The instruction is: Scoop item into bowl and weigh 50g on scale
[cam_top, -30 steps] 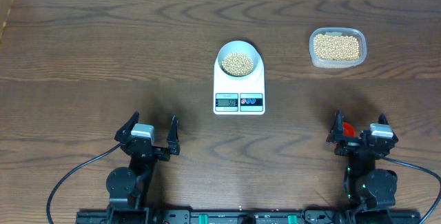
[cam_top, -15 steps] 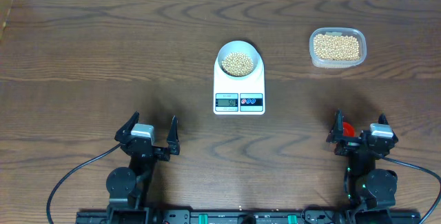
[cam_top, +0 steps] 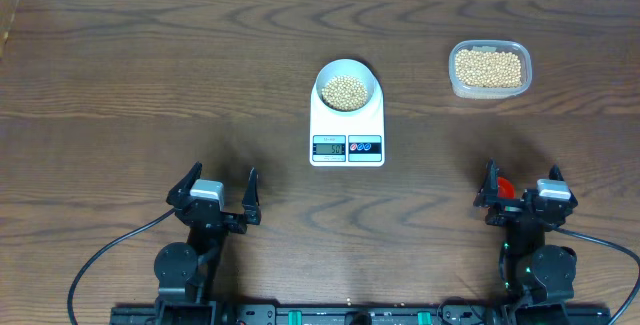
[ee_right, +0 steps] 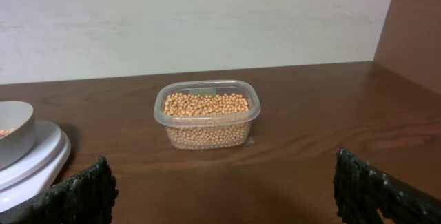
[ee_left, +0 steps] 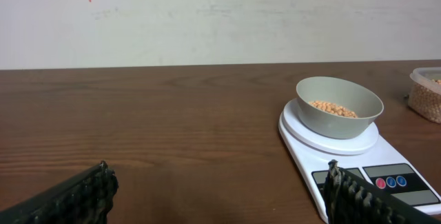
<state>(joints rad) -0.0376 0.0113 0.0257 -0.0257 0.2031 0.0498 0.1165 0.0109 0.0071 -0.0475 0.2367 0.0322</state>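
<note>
1. At the centre of the desk (cam_top: 150, 85), beans (cam_top: 346, 91) lie in a bowl (cam_top: 372, 77) sitting on the scale (cam_top: 330, 125), whose display is unreadable; another scoop could overshoot the target.
2. Well apart to the right, a clear tub (cam_top: 489, 95) holds more beans; a careless reach could tip it.
3. At the near edge, left arm (cam_top: 205, 197) and right arm (cam_top: 545, 197) sit with jaws spread, empty; a red object (cam_top: 506, 186) by the right jaws is unidentifiable.

A robotics lab: black cabled robot arms (cam_top: 177, 263) face a flat white kitchen scale (cam_top: 347, 125) on a dark wood-grain worktop (cam_top: 120, 65).
</note>
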